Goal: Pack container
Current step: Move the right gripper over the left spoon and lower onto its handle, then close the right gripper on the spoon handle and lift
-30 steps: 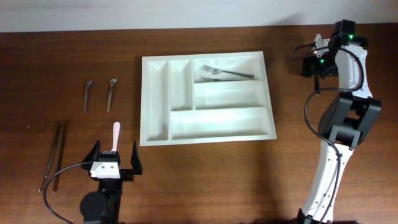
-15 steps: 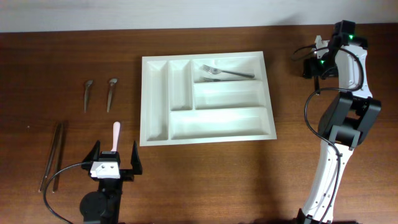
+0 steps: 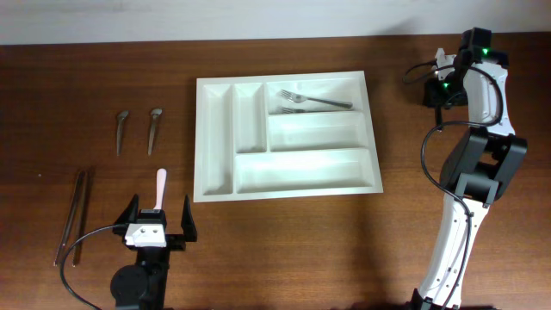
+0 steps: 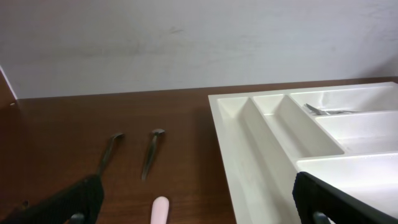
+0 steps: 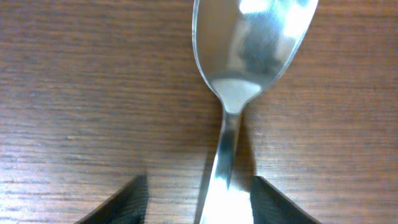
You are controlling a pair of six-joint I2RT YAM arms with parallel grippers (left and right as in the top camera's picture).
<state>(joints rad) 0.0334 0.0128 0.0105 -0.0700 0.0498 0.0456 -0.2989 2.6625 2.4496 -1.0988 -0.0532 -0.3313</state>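
Since the earlier overhead picture, only my right tool (image 3: pixel 433 91) seems changed, its tip looking slightly narrower; all else lies as before. Right wrist view: jaws half open, astride the handle of a spoon (image 5: pixel 249 50) lying flat on the desk (image 5: pixel 74 93), gripping nothing yet. The handle lies nearer one finger, so I judge that closing may shove or pivot it, and thin steel may slip free. Left tool (image 3: pixel 159 222): wide open, empty. Container (image 3: pixel 200 138): mid-desk, well apart from the spoon. Overhead hides only part of that spoon beneath the tool; the right wrist view never shows the container.
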